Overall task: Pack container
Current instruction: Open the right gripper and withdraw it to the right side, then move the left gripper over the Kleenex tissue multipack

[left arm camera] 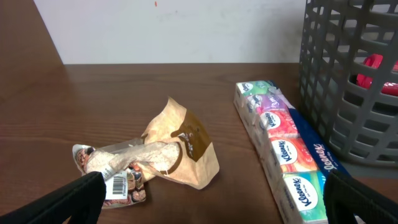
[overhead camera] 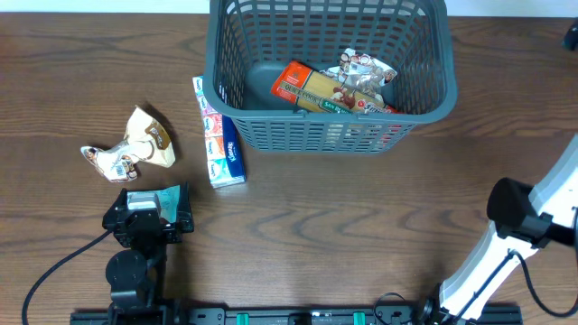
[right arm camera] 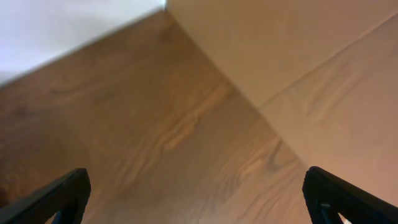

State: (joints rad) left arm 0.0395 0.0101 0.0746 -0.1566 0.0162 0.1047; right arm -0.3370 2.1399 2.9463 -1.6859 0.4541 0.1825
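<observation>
The dark grey basket (overhead camera: pixel 325 133) stands at the back centre of the table and holds a red-orange packet (overhead camera: pixel 310 88) and a silvery packet (overhead camera: pixel 366 71). A Kleenex tissue multipack (overhead camera: pixel 219 135) lies against its left wall. A tan snack packet (overhead camera: pixel 147 135) and a small crumpled packet (overhead camera: pixel 108 162) lie further left. My left gripper (left arm camera: pixel 211 205) is open and empty, just short of the tan packet (left arm camera: pixel 180 146) and the tissue pack (left arm camera: pixel 283 146). My right gripper (right arm camera: pixel 199 199) is open and empty over bare wood.
The basket's lattice wall (left arm camera: pixel 348 81) fills the right side of the left wrist view. The left arm (overhead camera: pixel 144 226) is at the front left, the right arm (overhead camera: pixel 519 217) at the front right. A pale wall borders the table.
</observation>
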